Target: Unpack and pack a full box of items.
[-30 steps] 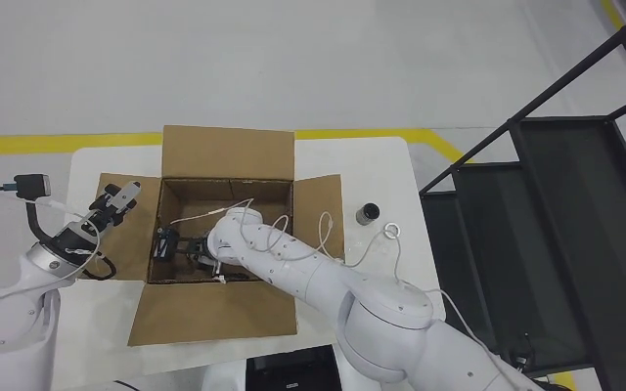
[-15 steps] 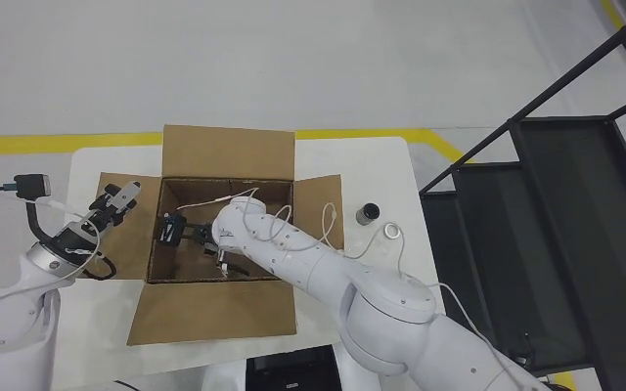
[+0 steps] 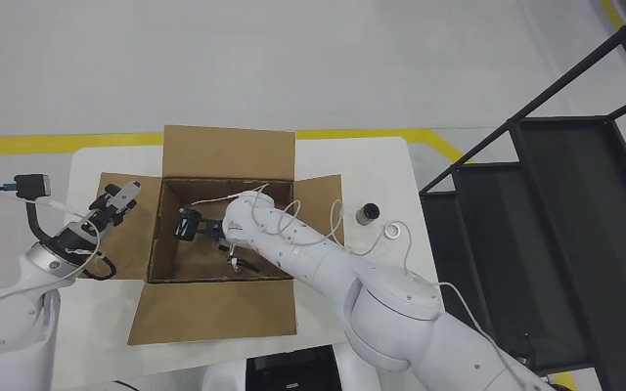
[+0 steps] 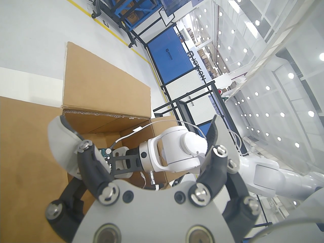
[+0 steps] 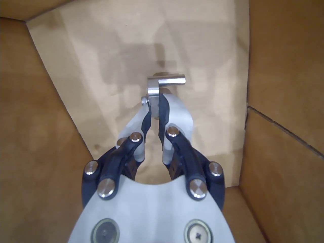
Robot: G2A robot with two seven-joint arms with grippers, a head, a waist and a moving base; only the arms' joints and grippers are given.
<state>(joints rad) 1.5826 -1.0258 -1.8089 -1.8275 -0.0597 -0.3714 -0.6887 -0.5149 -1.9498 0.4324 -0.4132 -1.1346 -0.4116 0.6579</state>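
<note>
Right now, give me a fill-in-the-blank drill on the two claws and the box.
1. The right claw, inside the cardboard box, is shut on a small part made of ____.
2. The left claw hangs beside the box with its fingers ____.
3. The dark cylinder sits on the table, ____ the box.

Missing words: metal; open; outside

Right hand [image 5: 155, 104] tight, left hand [image 4: 139, 127] wide
</note>
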